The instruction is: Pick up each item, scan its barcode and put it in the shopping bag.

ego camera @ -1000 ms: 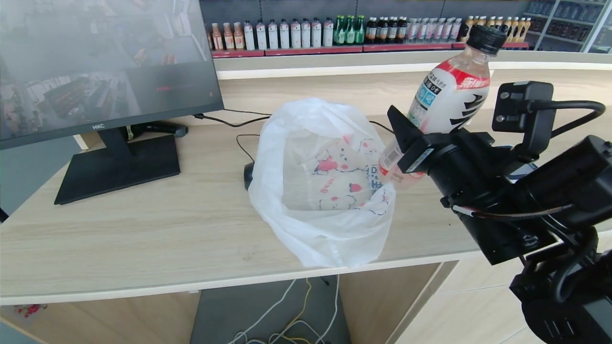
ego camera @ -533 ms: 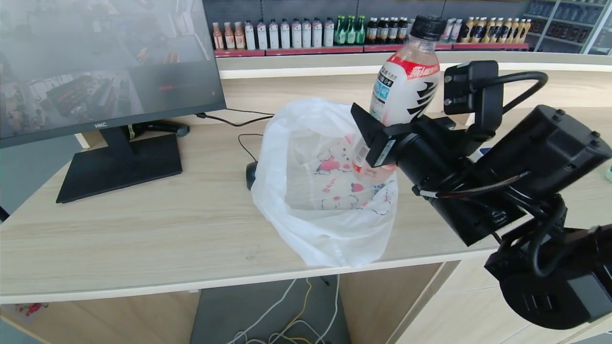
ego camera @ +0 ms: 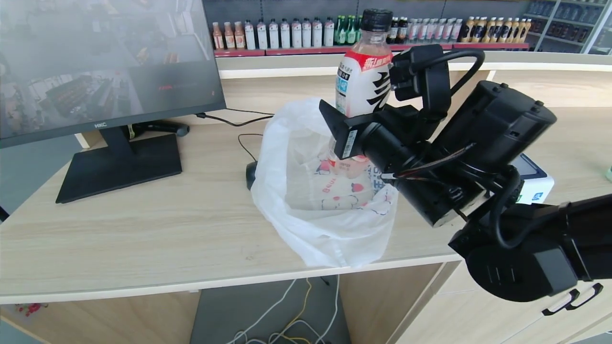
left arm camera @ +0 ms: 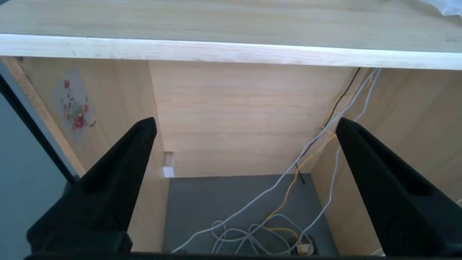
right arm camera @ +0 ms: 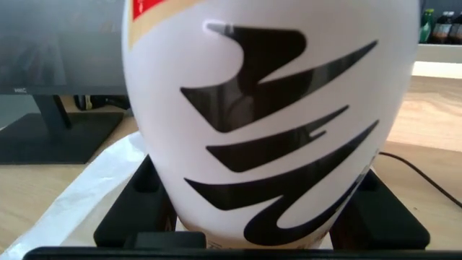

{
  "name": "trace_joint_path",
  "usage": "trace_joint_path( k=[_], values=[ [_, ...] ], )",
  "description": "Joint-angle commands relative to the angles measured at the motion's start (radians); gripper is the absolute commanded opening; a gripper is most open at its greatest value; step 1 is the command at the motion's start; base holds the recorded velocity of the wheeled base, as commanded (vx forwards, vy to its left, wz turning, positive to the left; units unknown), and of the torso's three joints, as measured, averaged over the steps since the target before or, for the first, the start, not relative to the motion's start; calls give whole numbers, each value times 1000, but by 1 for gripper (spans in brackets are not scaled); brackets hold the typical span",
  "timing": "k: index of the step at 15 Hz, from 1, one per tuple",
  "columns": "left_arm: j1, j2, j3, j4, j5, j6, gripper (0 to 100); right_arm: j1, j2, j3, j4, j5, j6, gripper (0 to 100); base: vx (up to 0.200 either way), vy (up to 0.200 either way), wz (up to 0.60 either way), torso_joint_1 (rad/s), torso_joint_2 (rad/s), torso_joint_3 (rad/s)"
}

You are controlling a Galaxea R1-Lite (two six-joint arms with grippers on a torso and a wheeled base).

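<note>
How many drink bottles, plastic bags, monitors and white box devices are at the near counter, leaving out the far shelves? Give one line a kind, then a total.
Drink bottle, in the right gripper: 1
Plastic bag: 1
Monitor: 1
White box device: 1
Total: 4

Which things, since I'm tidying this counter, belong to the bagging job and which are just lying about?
Job: bottle, right gripper holding it, shopping bag beneath.
Lying about: monitor, mouse, shelf bottles, cables under the counter.
</note>
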Motion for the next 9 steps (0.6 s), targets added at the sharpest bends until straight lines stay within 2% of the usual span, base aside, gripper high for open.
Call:
trace_joint_path(
  k=[1, 4, 9],
  values=[
    [0, 0, 0, 0, 0, 0, 100, 7, 48, -33, -3, -2, -1, 0, 0, 0, 0, 0, 0, 0],
    [0, 0, 0, 0, 0, -2, 100, -5, 101, -41, -4, 6, 5, 0, 0, 0, 0, 0, 0, 0],
    [0, 0, 0, 0, 0, -5, 100, -43, 218, -210, 0, 23, 23, 0, 0, 0, 0, 0, 0, 0]
  ],
)
